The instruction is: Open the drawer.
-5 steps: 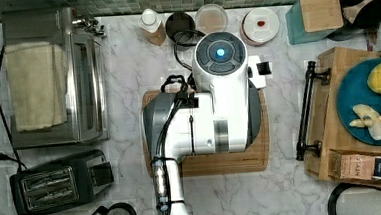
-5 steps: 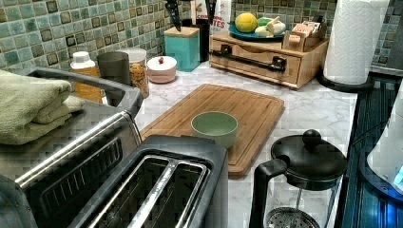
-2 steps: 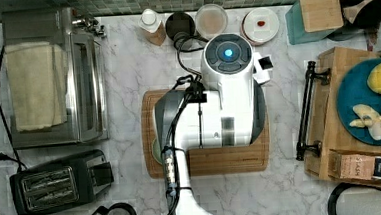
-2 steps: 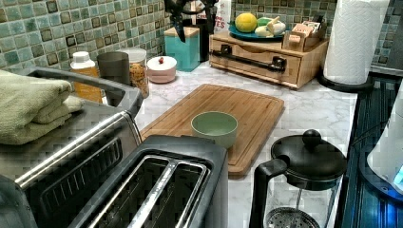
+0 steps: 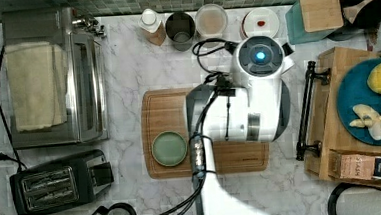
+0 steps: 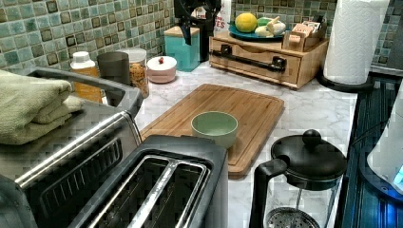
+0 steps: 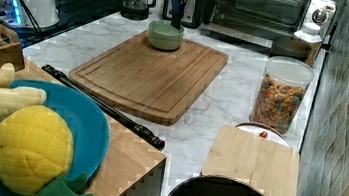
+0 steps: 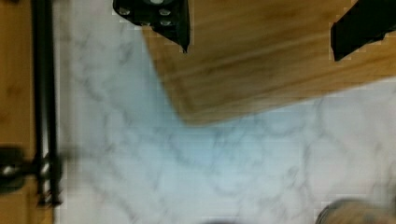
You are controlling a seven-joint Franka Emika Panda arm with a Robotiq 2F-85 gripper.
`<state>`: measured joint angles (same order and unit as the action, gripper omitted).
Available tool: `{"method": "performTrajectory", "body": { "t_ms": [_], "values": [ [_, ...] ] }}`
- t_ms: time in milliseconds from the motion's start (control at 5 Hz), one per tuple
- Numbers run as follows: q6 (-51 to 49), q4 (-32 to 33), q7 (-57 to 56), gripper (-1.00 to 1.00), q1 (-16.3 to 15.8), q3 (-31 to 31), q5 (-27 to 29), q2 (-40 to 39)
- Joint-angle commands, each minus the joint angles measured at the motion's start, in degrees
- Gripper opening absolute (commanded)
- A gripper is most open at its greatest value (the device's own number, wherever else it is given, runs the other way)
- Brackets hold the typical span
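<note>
The drawer sits closed at the top view's right, its black handle facing the cutting board. The arm hangs over the board's right end, near the handle but apart from it. In the wrist view the gripper has its fingers spread and empty above the board's corner and the marble counter.

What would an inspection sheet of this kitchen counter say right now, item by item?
Surface: marble counter, cutting board in the middle.
Job's things: drawer shut, black bar handle untouched.
Clutter: green bowl on the board; toaster, toaster oven, jars, teal box, paper towel roll.
Gripper: gripper open, holding nothing, above the board's corner.
Cables: black cable looped beside the arm.
Surroundings: green tiled wall.
</note>
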<state>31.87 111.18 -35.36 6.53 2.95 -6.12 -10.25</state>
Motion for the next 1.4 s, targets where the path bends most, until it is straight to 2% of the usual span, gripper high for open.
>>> {"method": "performTrajectory", "body": {
  "t_ms": [200, 400, 800, 1200, 1400],
  "values": [
    [1.6, -2.7, -7.6, 1.0, 6.9, 4.3, -6.9, -3.3],
    [1.3, -2.4, -7.1, 1.0, 7.5, 3.9, -10.1, -3.1],
    [7.8, 1.2, -9.2, 1.0, 9.6, 2.7, -9.5, -3.0],
    [4.8, -1.1, -5.9, 1.0, 8.3, 4.8, -14.3, -7.0],
    [8.4, 1.9, -5.1, 1.0, 9.5, 5.7, -15.6, -6.8]
  ]
}}
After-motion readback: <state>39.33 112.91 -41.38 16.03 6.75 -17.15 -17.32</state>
